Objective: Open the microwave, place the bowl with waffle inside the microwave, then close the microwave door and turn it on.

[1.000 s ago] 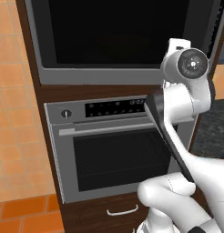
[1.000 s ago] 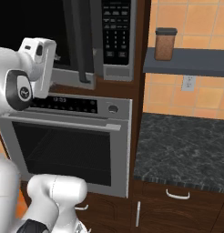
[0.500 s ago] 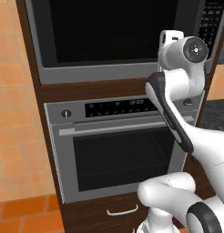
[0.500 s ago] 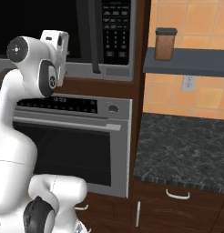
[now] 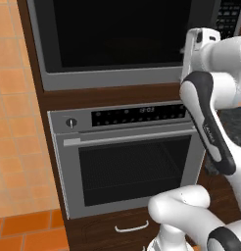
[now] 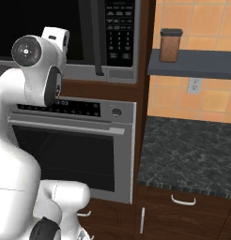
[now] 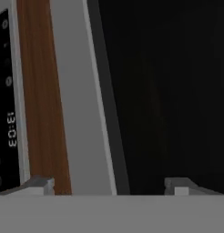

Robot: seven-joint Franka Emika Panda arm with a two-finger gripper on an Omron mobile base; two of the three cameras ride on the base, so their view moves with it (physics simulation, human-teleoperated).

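Note:
The microwave is built in above the oven, and its black keypad panel is at the right. The microwave door looks shut, with its dark vertical bar handle beside the keypad. My hand is raised in front of the door's lower right part, left of the handle in the right base view. In the hand view my gripper is open with nothing between its fingertips, facing the door's black glass and grey frame. The bowl with waffle is out of view.
The grey oven with its bar handle sits right below the microwave. To the right, a dark stone counter lies over drawers, and a brown jar stands on a shelf above it. My own arm stands in front of the oven's right side.
My hand has risen and swung closer to the microwave's front, near the door's handle side. The jaws stay wide apart. The microwave door has swung shut; the oven has not moved.

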